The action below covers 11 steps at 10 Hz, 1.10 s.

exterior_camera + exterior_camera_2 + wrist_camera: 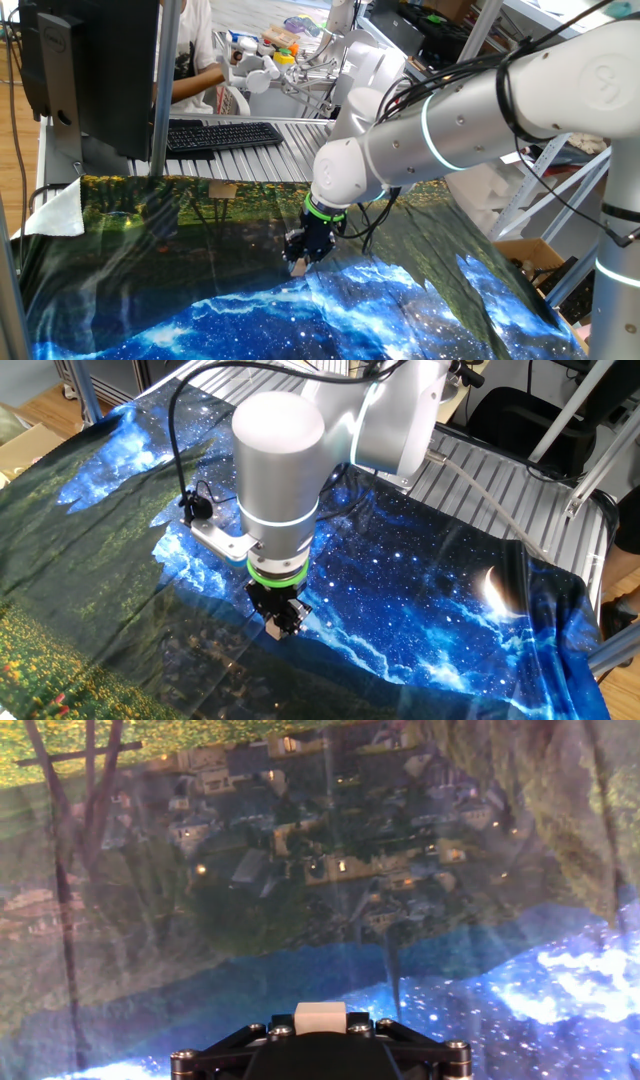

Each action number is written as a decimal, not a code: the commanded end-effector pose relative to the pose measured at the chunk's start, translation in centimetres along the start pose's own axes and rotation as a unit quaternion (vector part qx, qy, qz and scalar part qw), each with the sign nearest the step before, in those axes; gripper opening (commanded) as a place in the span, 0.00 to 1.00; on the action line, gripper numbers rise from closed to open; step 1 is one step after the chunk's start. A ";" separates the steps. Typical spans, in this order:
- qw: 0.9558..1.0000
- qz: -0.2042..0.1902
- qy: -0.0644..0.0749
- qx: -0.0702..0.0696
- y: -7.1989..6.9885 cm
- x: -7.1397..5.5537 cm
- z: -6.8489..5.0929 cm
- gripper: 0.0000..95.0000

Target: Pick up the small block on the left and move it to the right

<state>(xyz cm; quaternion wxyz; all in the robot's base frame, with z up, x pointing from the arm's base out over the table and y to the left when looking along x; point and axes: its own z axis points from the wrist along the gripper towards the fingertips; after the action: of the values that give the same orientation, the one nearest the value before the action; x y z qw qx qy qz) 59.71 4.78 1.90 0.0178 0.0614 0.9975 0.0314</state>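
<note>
My black gripper [298, 264] is shut on the small block [297, 267], a tiny pale tan wooden cube held at the fingertips, just above the printed cloth. In the other fixed view the gripper [276, 625] hangs below the white wrist with the block [273, 629] at its lower tip. In the hand view the block [320, 1017] shows at the bottom centre, wedged between the black jaws, with the cloth well below it.
The table is covered by a printed cloth [150, 260] with a dark landscape and blue starry areas. A flat tan piece [222, 190] lies at the cloth's far edge. A keyboard [222, 134] and monitor [95, 60] stand behind.
</note>
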 end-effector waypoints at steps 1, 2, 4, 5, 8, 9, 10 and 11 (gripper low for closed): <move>1.000 0.000 0.003 0.002 0.0 0.0 -0.1 0.00; 1.000 0.000 0.003 0.002 0.0 0.0 0.0 0.00; 1.000 0.006 0.003 0.003 0.0 0.0 0.0 0.00; 1.000 0.008 0.005 0.005 0.0 0.0 0.0 0.00; 1.000 0.014 0.006 0.004 -0.1 0.0 0.1 0.00; 1.000 0.014 0.006 0.004 -0.1 -0.1 0.1 0.00; 1.000 0.013 0.006 0.003 -0.2 -0.1 0.1 0.00; 1.000 0.010 0.006 0.001 -0.2 -0.2 0.2 0.00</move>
<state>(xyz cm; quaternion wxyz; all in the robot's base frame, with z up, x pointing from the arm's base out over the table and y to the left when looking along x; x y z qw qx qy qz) 59.84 4.58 1.69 0.0115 0.0704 0.9970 0.0305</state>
